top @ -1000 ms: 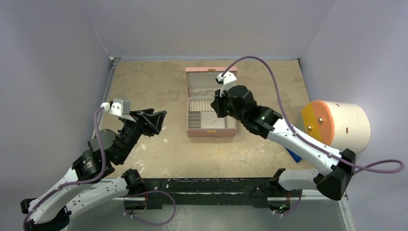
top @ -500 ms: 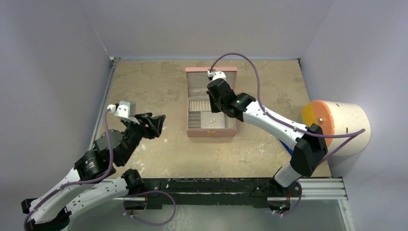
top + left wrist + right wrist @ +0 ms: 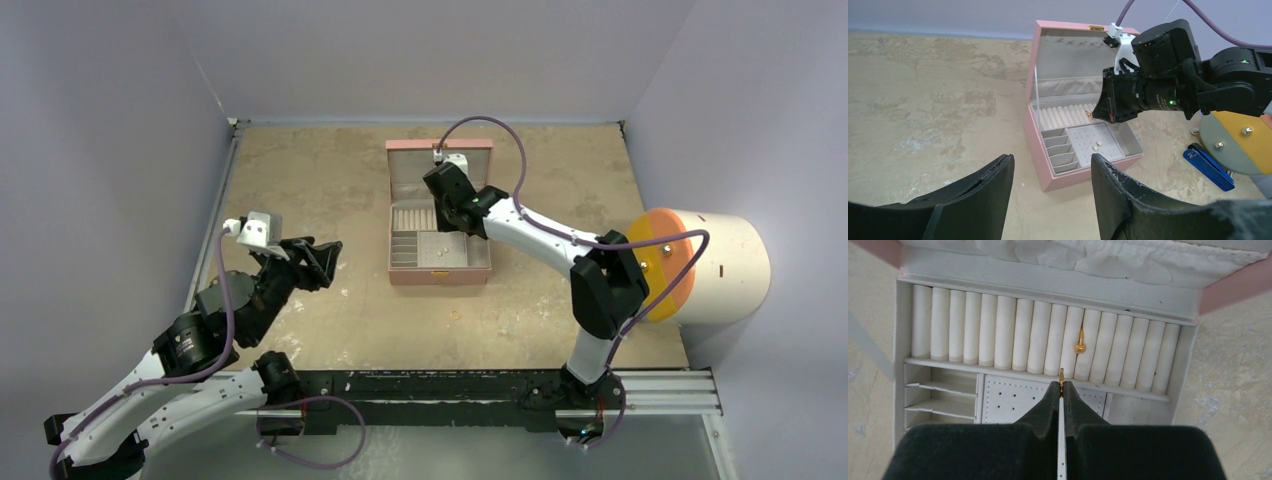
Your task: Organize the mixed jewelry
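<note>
The right gripper (image 3: 1061,386) hangs over the open pink jewellery box (image 3: 420,277) with beige compartments. Its black jaws are pressed together and pinch a thin gold piece (image 3: 1061,373) at their very tip. Seen edge-on, it may be a ring, but its shape is hard to make out. The tip is just above the near edge of the row of white padded rolls (image 3: 998,330), which fills the far part of the box's tray.

A gold ring (image 3: 1079,344) sits pushed into a slot between two of these rolls, slightly right of the pinched piece and farther back. On the near side of the rolls is a white perforated panel (image 3: 1008,400). In the left wrist view, two small white studs (image 3: 1096,145) lie on it. Left of the panel are narrow divided compartments (image 3: 938,395).

A loose gold ring (image 3: 455,316) lies on the tan mottled tabletop (image 3: 320,170), on the near side of the box and apart from it.

The left gripper (image 3: 1051,159) is held above the table well to the left of the box and points toward it. Its jaws stand apart and grip nothing.

At the right edge of the table stands a white drum with an orange and yellow face (image 3: 720,262). A flat blue object (image 3: 1209,169) lies on the table near it.
</note>
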Available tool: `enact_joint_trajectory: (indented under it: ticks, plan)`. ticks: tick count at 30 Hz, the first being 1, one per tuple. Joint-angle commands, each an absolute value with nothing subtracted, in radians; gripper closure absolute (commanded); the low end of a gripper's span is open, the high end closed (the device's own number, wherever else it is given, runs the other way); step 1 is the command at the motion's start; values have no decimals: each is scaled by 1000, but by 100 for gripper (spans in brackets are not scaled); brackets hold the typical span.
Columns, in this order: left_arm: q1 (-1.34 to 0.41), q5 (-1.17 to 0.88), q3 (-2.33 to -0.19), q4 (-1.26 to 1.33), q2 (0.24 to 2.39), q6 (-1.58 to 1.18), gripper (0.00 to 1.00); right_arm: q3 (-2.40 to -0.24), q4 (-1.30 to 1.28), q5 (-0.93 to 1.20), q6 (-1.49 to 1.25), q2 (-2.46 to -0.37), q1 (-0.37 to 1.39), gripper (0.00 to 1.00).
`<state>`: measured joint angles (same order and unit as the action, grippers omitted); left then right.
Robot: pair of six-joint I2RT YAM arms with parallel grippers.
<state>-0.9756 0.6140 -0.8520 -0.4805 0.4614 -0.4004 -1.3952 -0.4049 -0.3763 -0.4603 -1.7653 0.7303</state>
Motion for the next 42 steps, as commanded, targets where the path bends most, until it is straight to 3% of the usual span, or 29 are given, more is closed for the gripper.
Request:
enact_joint_trajectory:
  ticks: [1, 42]
  plan:
    - [-970, 612, -847, -461, 468, -385, 43, -1449, -360, -385, -488, -1780, 715, 100]
    - [-954, 603, -848, -467, 501, -374, 43, -1455, -291, -336, -544, -1971, 681, 100]
